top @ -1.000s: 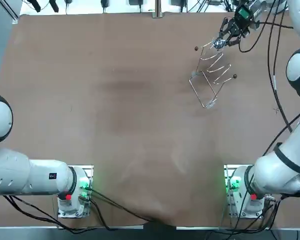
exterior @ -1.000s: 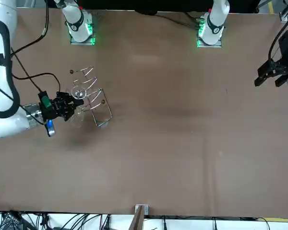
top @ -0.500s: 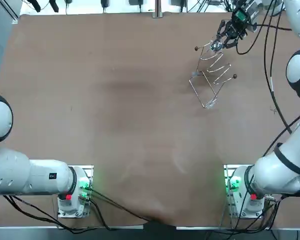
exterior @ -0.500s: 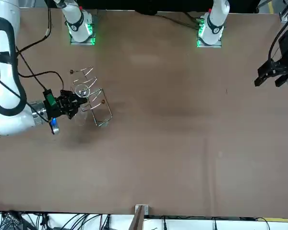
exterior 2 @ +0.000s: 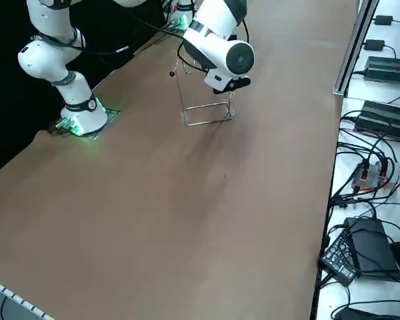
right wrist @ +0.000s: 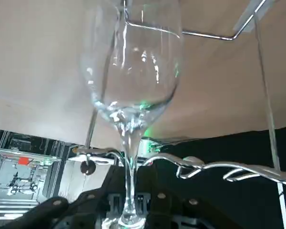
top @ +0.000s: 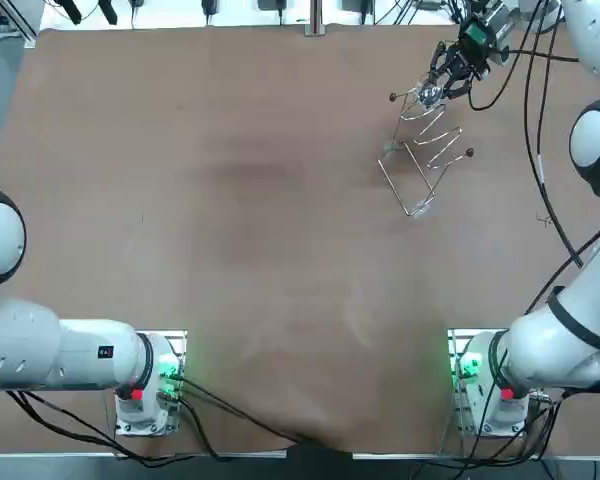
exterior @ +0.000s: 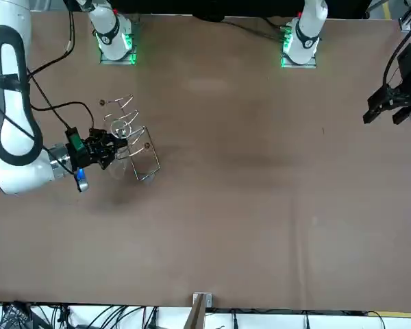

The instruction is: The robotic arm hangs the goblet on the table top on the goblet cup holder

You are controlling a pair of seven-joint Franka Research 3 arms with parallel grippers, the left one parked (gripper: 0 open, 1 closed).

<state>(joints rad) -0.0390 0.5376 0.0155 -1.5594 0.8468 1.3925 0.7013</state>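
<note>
Goblet is inverted, bowl toward the table, stem just beside the wavy top wires of the goblet cup holder, at the far right of the table. Right gripper pinches the stem near the foot.

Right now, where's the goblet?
Top view: at the far right of the table, the goblet is held by the right gripper at the far end of the wire cup holder.
</note>
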